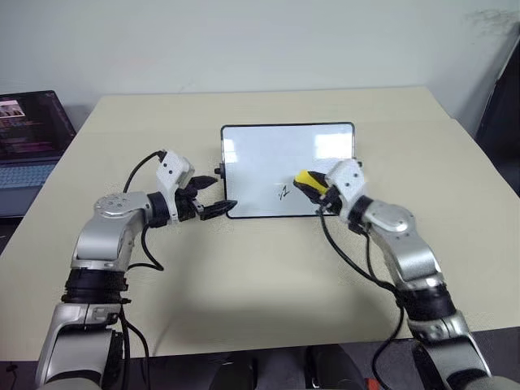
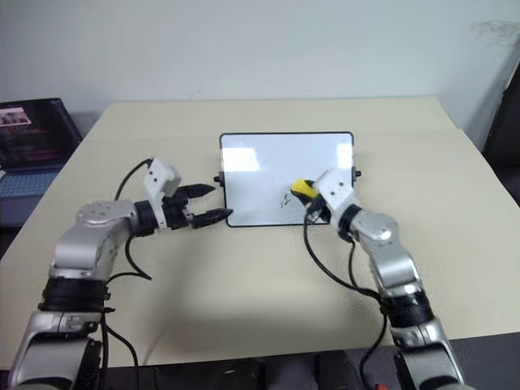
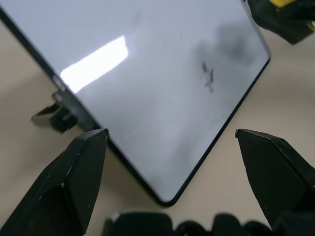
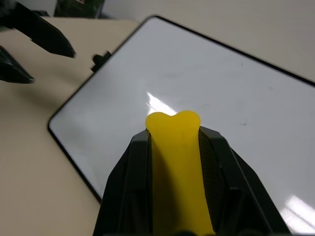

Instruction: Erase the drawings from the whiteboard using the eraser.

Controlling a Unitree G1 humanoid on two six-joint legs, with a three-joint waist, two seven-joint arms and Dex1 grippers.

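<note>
The whiteboard (image 1: 268, 158) stands tilted in the middle of the tan table (image 1: 244, 276). One small black scribble of the drawings (image 1: 284, 192) sits near its front edge, with a faint grey smudge (image 3: 231, 44) beside it. My right gripper (image 1: 313, 188) is shut on the yellow eraser (image 1: 303, 179), which hovers over the board's front right part, just right of the scribble. In the right wrist view the eraser (image 4: 174, 157) sticks out between the black fingers (image 4: 123, 187). My left gripper (image 1: 218, 196) stands open at the board's front left corner (image 3: 167, 199), which lies between its fingers (image 3: 74, 182) without touching them.
A laptop (image 1: 28, 138) with a lit dark screen stands at the far left, beside the table. A small black knob (image 3: 59, 115) sticks out from the board's left side. Bare tabletop surrounds the board on all sides.
</note>
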